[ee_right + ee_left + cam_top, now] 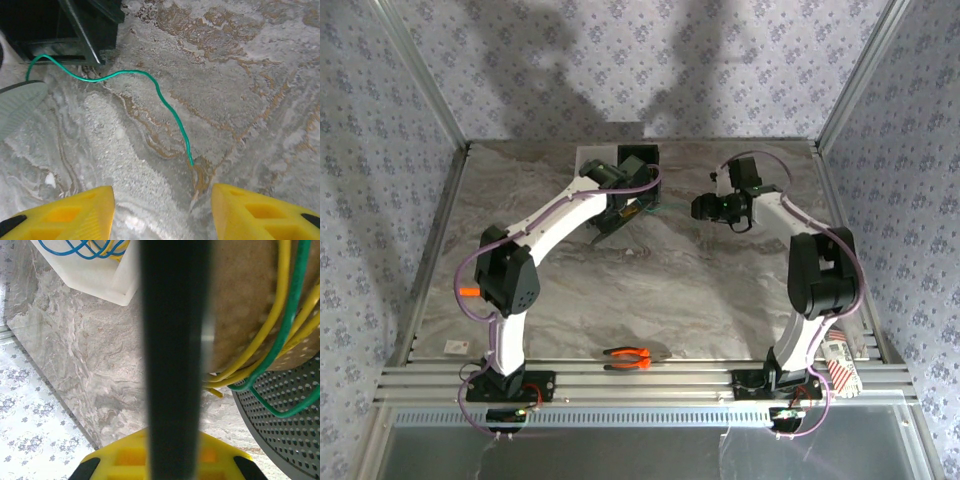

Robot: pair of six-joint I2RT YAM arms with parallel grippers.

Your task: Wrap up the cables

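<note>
Right claw [162,212] is open and empty, green cable [172,115] lying loose at 12 o'clock, left claw [170,455] pinched shut on a dark plate [175,340].

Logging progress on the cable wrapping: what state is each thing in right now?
Green cable: free end lying loose on the table, unheld.
Yellow cables: wound on the spool core.
Blue cables: coiled in the white tray.
Left pincer: shut on the dark bar.
Right pincer: open, empty.
</note>
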